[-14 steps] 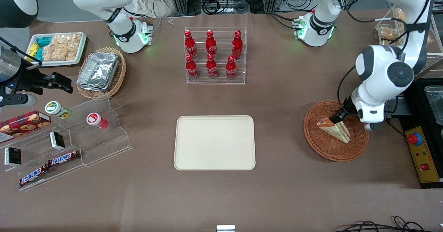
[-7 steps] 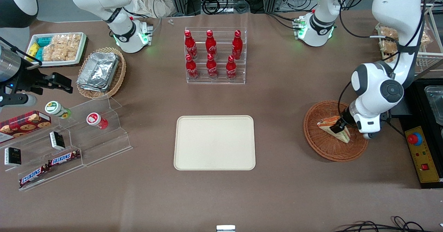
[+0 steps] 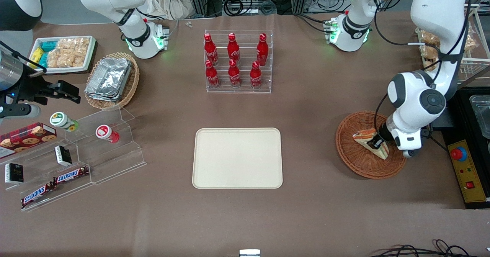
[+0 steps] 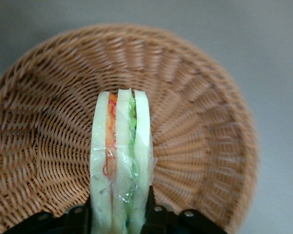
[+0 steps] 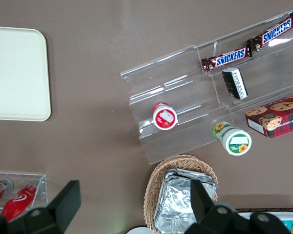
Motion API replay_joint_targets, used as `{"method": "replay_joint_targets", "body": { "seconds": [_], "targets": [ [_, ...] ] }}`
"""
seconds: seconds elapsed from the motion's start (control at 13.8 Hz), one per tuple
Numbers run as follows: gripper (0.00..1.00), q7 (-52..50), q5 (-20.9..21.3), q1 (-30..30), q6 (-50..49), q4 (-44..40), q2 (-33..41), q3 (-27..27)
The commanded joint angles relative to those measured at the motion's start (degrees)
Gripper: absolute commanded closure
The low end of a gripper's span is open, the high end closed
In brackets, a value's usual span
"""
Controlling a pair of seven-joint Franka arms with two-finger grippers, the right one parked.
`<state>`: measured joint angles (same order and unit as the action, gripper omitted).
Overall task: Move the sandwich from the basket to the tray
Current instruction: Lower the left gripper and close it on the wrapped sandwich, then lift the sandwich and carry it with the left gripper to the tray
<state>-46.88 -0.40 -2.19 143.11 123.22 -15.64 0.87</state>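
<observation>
Left arm bent low, gripper fingers straddling the sandwich

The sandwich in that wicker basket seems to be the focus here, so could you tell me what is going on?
The left arm's gripper is down in the reddish-brown wicker basket, with one finger on each side of the wrapped triangular sandwich. The sandwich is still in the basket, not yet lifted. The cream tray in the middle of the table, where it is meant to go, has nothing on it.
</observation>
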Motion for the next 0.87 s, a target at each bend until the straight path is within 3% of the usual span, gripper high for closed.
{"method": "replay_joint_targets", "body": {
  "seconds": [0.0,0.14,0.43,0.65,0.8],
  "targets": [
    [1.00,3.6,0.8,-0.5,-14.4,-6.6,5.3,-3.1],
    [1.00,3.9,0.8,-0.5,-25.6,-14.5,4.0,-8.1],
    [1.00,5.5,2.1,-2.0,-26.2,-18.3,0.5,-19.4],
    [1.00,5.3,6.2,-9.6,-23.6,-22.6,-6.1,-20.9],
    [1.00,5.1,6.3,-12.0,-18.3,-23.5,-9.1,-20.9]
  ]
}}
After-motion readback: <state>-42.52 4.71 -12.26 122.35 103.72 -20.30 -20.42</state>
